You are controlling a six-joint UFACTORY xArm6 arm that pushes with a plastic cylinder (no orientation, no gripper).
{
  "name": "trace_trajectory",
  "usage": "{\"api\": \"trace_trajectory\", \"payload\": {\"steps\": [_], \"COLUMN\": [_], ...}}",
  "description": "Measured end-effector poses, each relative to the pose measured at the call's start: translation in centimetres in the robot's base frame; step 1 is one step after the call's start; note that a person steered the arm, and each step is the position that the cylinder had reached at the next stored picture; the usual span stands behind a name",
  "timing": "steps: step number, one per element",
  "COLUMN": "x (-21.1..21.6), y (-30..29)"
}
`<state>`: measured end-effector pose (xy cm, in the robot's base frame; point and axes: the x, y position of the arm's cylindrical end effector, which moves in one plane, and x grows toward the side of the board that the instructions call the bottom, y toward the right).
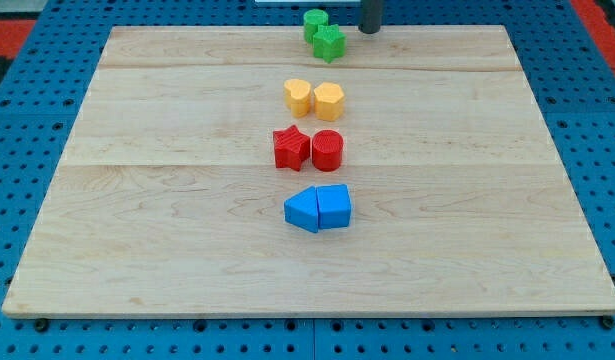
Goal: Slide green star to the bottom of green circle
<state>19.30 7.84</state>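
The green circle [315,21] sits at the board's top edge, near the middle. The green star [330,42] touches it just below and slightly to the right. My tip [370,30] is at the view's top, right of both green blocks, a short gap away from the star, touching neither.
Below the green pair run three pairs down the board's middle: a yellow heart [299,96] with a yellow hexagon [329,100], a red star [290,148] with a red circle [327,150], and two blue blocks [319,208]. The wooden board [137,200] lies on a blue pegboard.
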Motion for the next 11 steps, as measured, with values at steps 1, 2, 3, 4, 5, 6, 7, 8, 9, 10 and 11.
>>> {"api": "trace_trajectory", "payload": {"steps": [1,2,3,4,5,6,7,8,9,10,11], "x": [0.0,0.0,-0.1,0.0,0.0,1.0,5.9,8.5,8.3,6.8,6.3], "y": [-1.0,-2.9,-4.2,-4.3,-3.5,0.8,2.4,1.2,-1.8,-3.2,-4.1]}}
